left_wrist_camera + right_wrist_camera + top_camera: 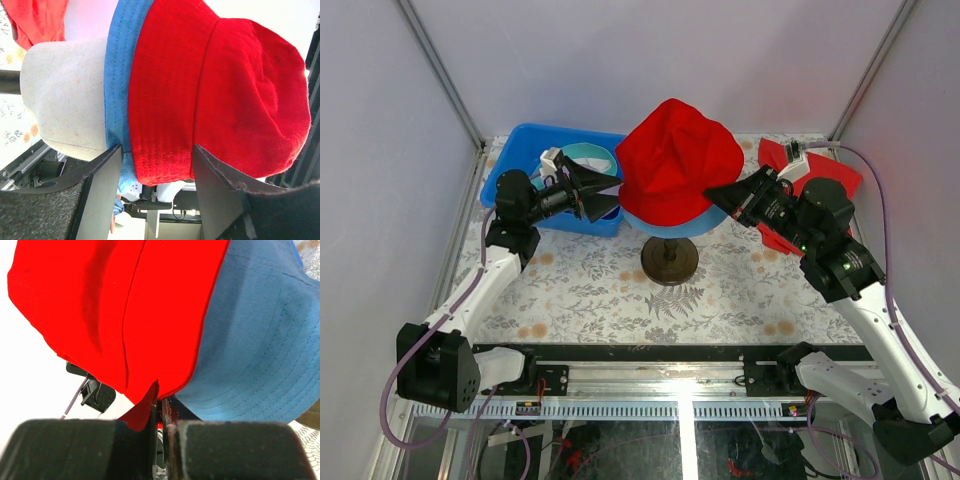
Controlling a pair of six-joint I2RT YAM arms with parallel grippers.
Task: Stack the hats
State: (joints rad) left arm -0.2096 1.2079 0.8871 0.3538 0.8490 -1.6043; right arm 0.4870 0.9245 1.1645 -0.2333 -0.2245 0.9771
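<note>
Red hat (675,160) is seated crown-up over the blue hat (662,224), its brim clamped by the right jaws; the left jaws are held apart.

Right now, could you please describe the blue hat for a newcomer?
At the table's centre a mannequin head stands on a dark round base. The blue hat sits on that head, under the red hat; only its blue brim shows.

Two hats are counted: one red hat (678,150), one blue hat (665,226). One blue bin (535,131), one mannequin head (65,95) and one red cloth (848,172) are counted. Two grippers are counted: left gripper (616,192), right gripper (712,194).
</note>
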